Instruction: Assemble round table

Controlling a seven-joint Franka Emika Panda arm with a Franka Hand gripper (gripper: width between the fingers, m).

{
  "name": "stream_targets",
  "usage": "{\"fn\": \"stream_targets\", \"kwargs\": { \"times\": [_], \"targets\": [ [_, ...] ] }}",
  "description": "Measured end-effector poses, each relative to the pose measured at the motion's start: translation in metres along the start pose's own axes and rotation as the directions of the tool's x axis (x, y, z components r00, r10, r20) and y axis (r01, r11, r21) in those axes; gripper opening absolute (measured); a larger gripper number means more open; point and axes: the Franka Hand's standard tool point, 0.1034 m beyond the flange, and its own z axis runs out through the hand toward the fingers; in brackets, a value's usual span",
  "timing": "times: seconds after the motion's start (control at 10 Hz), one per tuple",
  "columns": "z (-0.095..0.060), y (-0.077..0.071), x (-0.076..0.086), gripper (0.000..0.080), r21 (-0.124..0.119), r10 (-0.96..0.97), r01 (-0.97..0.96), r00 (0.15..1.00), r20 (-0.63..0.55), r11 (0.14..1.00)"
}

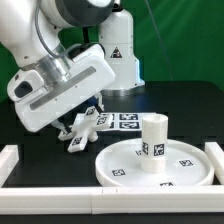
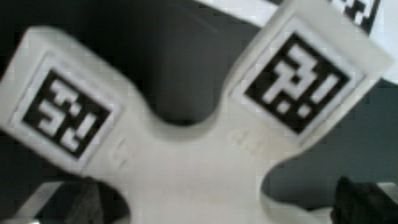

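The round table's large rimmed disc [image 1: 120, 165] lies flat at the front of the exterior view's right. The short thick leg [image 1: 152, 140] stands upright on it, with a tag on its side. Left of the disc lies a white branched part [image 1: 80, 137] with tagged arms. My gripper [image 1: 82, 122] hangs low over this part. In the wrist view the branched part [image 2: 187, 130] fills the picture and shows two tags. My gripper [image 2: 217, 205] is open, with one dark fingertip [image 2: 80, 200] on each side of the part's stem and not pressing on it.
The marker board [image 1: 125, 121] lies behind the disc, near the arm's base. A white border rail runs along the table's front [image 1: 50, 203], with raised pieces at the exterior view's left [image 1: 8, 160] and right [image 1: 215, 152].
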Motion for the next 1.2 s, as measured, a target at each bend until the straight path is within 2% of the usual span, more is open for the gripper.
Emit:
{"fn": "stream_targets", "kwargs": {
  "times": [0.2, 1.0, 1.2],
  "targets": [
    [0.0046, 0.0014, -0.0037, 0.0649, 0.000, 0.005, -0.005, 1.000, 0.008, 1.000],
    [0.0054, 0.0046, -0.0025, 0.0649, -0.012, 0.024, -0.024, 1.000, 0.007, 1.000],
    [0.0064, 0.0069, -0.0008, 0.0649, -0.034, 0.022, -0.022, 1.000, 0.000, 0.999]
  ]
}}
